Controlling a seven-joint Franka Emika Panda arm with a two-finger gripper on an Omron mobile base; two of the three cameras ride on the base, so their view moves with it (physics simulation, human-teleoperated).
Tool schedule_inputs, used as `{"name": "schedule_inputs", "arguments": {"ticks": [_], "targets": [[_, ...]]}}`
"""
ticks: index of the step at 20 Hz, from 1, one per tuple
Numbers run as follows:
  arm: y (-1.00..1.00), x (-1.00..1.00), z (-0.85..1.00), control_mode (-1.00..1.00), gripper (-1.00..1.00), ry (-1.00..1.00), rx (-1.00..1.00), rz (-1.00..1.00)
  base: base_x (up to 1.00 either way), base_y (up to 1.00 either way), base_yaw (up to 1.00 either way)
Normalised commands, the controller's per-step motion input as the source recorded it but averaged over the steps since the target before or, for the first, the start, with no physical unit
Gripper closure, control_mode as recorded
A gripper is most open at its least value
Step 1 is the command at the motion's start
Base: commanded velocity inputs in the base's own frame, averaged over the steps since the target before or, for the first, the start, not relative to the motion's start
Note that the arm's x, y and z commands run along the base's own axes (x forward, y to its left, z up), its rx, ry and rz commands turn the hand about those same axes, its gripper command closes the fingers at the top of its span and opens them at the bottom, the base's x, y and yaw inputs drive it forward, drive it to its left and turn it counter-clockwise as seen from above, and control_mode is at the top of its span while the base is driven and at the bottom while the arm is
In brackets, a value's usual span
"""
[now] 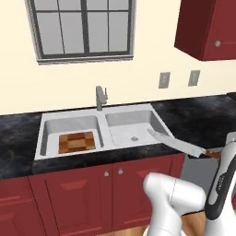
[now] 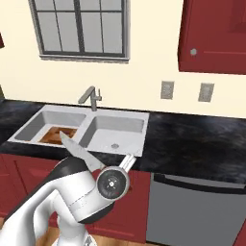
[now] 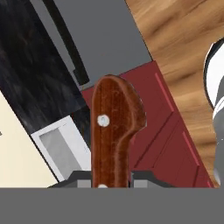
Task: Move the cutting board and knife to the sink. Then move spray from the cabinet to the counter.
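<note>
The robot's two-finger gripper is clenching the long kitchen knife by its reddish-brown riveted handle, the grip rising between the two dark finger tips in the hand view. From the left base view, the pointed silver blade is slanting up and to the left over the front right corner of the white double-basin sink, its tip hanging above the right-hand bowl and the reddish end of the handle meeting the white arm at the right edge. From the right base view, the same blade is poking up to the left past the arm's round dark joint, in front of the basin.

The flat checkered wooden cutting board, in light and dark brown blocks, is lying on the floor of the left-hand bowl. A grey metal faucet is standing at the back between the two bowls. The black marbled stone counter is stretching away on both sides, over dark red base cabinets with small knobs and a grey dishwasher front. A dark red wall cabinet with a round knob is hanging upper right, beside a grey-framed window above the faucet.
</note>
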Motion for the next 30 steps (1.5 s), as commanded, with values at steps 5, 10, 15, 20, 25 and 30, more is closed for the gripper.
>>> {"name": "schedule_inputs", "arguments": {"ticks": [5,10,15,20,25,30], "targets": [[0.00,0.00,0.00,1.00,1.00,0.00,0.00,0.00,0.00,0.86,0.00],[0.00,0.00,0.00,1.00,1.00,0.00,0.00,0.00,0.08,0.38,0.00],[0.00,0.00,0.00,1.00,1.00,0.00,0.00,0.00,0.30,-0.03,-0.01],[0.00,0.00,0.00,1.00,1.00,0.00,0.00,0.00,0.44,-0.27,-0.01],[0.00,0.00,0.00,1.00,1.00,0.00,0.00,0.00,0.61,-0.42,-0.02],[0.00,0.00,0.00,1.00,1.00,0.00,0.00,0.00,0.74,-0.43,-0.01]]}}
